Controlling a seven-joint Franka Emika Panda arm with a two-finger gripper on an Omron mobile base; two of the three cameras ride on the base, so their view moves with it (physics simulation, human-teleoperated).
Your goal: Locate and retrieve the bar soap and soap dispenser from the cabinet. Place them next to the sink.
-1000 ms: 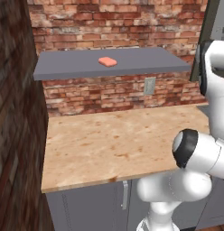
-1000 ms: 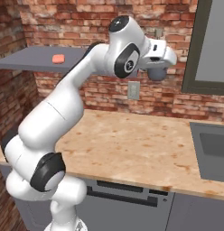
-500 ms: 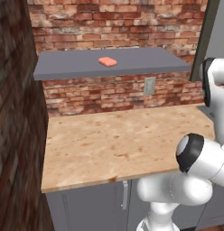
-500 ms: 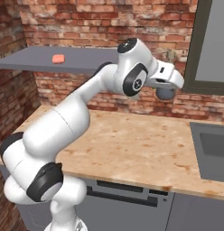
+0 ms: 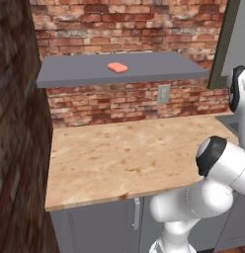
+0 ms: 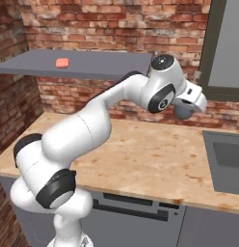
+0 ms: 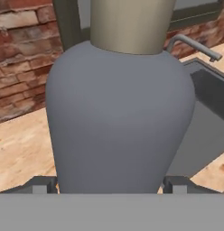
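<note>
The two-finger gripper [image 7: 111, 182] pinches the dark grey rounded soap dispenser bottle [image 7: 118, 117], with the grey metal sink [image 7: 208, 97] at three o'clock.

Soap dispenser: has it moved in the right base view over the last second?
Yes. The soap dispenser, held in the hand, has come down and rightward from shelf height toward the sink.

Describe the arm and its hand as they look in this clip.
The arm is glossy white with rounded, bulbous links and dark grey to black joint bands and round caps. The hand has a white blocky body. No cables are visible, but a small symbol marks the round cap near the wrist.
</note>
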